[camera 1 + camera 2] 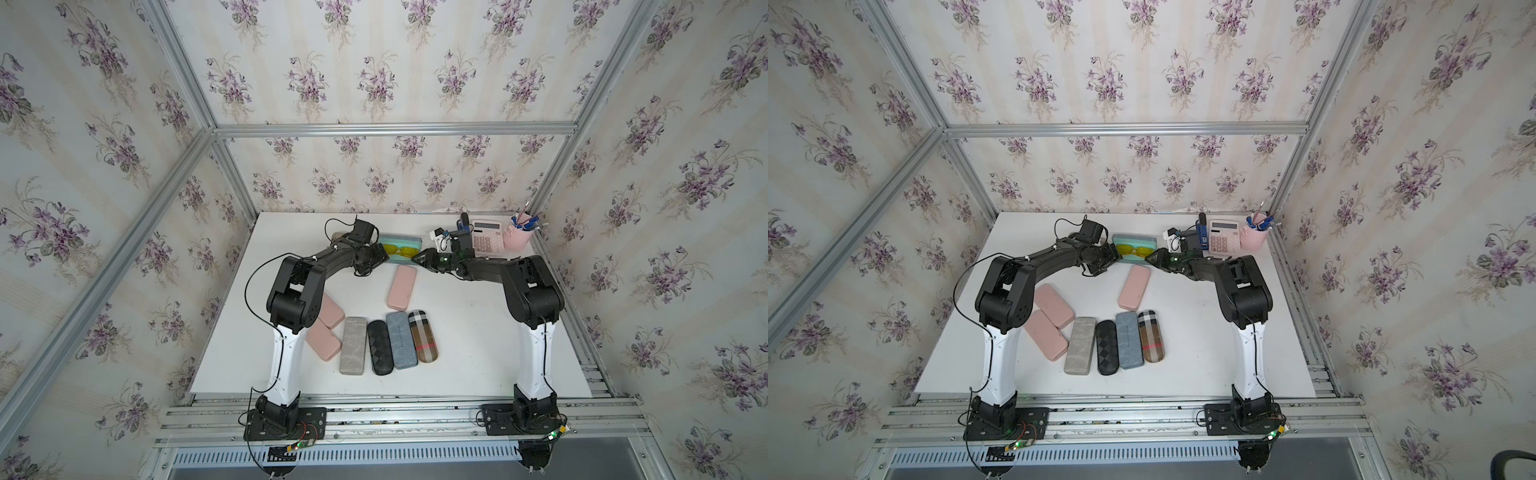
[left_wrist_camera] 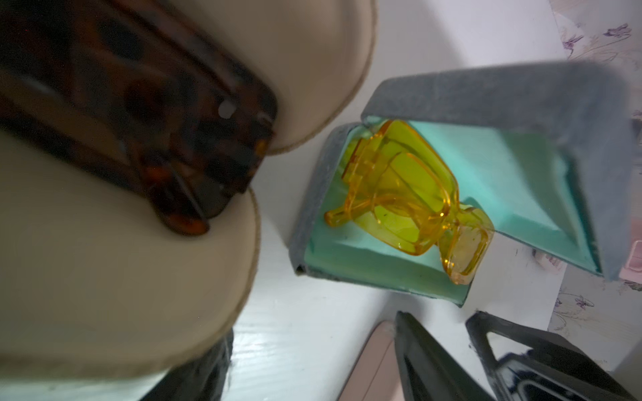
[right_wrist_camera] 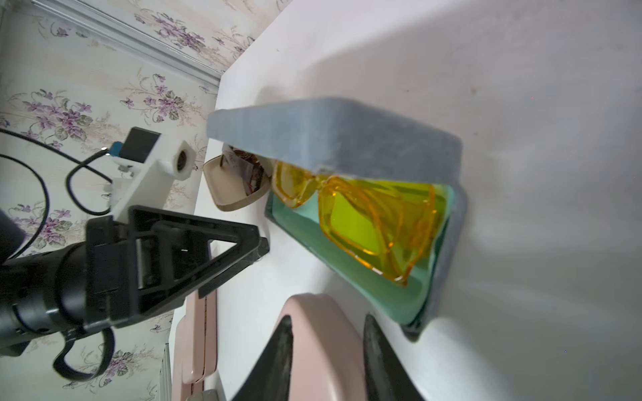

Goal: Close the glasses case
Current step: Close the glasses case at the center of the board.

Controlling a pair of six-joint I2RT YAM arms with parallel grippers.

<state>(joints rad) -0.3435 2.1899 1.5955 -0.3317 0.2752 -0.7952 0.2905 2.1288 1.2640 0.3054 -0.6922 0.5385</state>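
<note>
Nearest the camera in both top views, the two arm bases sit on the front rail, at the edge of the white worktop (image 1: 478, 332). Just beyond lies a row of closed cases (image 1: 380, 347), then a lone pink case (image 1: 402, 286). Farther back, in the middle, the glasses case (image 1: 401, 241) stands open with its grey lid tilted up and yellow glasses (image 1: 401, 250) on the teal lining. The left claw (image 1: 382, 258) is at one end with its fingers well apart and holding nothing. The right claw (image 1: 419, 257) is at the other end, by the front corner, with a narrower gap, also empty. Whether it touches the case is unclear. An open beige case (image 2: 104, 277) with tortoiseshell glasses (image 2: 156, 132) lies beside the left claw. A calculator (image 1: 484, 239) and a pink pen cup (image 1: 517, 240) stand farthest back.
</note>
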